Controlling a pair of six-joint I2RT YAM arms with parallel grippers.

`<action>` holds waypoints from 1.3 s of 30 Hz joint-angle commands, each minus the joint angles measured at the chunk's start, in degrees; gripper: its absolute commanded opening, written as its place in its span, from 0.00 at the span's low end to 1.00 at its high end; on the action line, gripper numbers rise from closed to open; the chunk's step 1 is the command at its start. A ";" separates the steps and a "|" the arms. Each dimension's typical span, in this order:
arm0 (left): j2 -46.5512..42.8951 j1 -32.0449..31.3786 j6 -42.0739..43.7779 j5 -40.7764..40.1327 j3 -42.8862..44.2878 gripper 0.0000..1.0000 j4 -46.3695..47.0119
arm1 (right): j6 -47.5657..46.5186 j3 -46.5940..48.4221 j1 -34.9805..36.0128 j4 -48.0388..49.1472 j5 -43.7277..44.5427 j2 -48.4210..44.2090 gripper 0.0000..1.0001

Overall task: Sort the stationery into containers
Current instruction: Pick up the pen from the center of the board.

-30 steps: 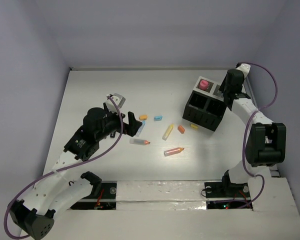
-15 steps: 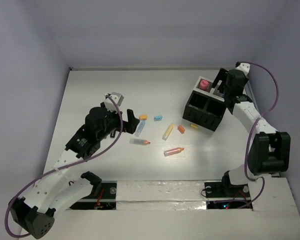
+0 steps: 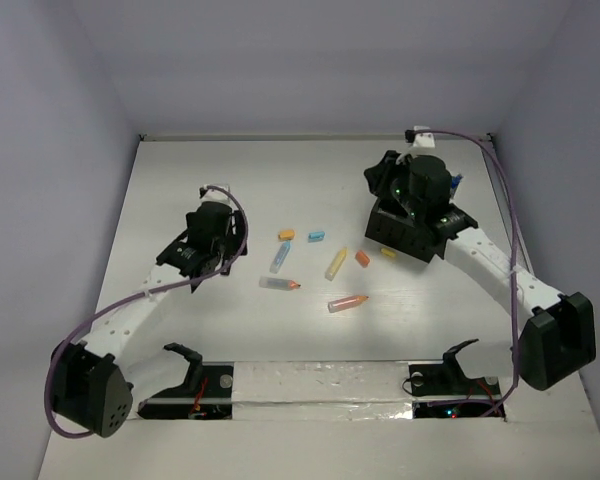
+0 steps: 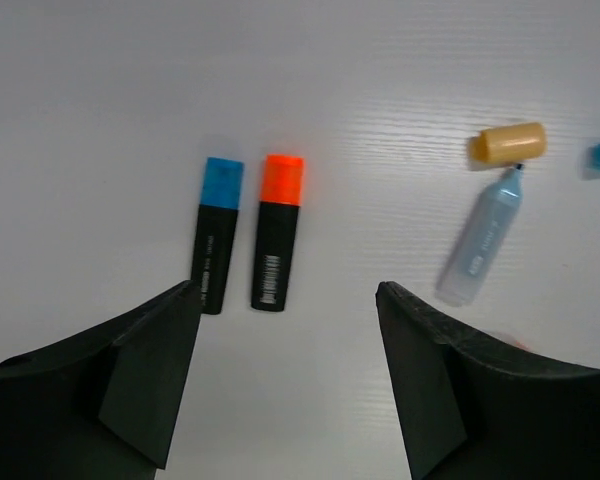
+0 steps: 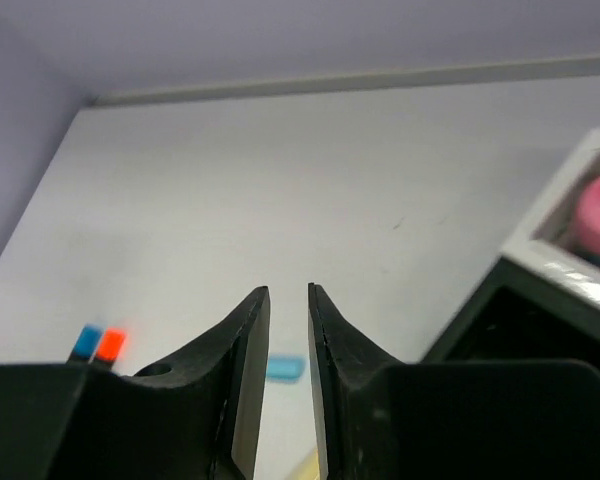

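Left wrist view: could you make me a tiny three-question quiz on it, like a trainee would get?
1. True or false: the blue-capped marker and the orange-capped marker lie side by side.
2. The left gripper holds: A) a marker B) nothing C) an eraser.
3. Fill in: in this view the light-blue pen lies to the markers' ___.
Key: 1 true; 2 B; 3 right.

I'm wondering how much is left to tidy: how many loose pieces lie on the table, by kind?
Black highlighters, blue-capped and orange-capped: 2
Pen-like sticks: 4
Short stubby pieces: 4
Total: 10
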 commanded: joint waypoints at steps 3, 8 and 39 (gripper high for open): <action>5.57 7.35 -0.99 1.75 1.99 0.63 0.11 | 1.92 -0.66 4.28 3.62 -6.52 1.33 0.27; 14.71 8.60 0.07 10.11 2.69 0.53 0.47 | 3.50 -1.36 4.82 4.58 -11.80 0.02 0.26; 30.54 12.03 -0.55 12.05 5.94 0.43 -0.06 | 5.26 -1.62 4.82 5.29 -17.07 -4.21 0.28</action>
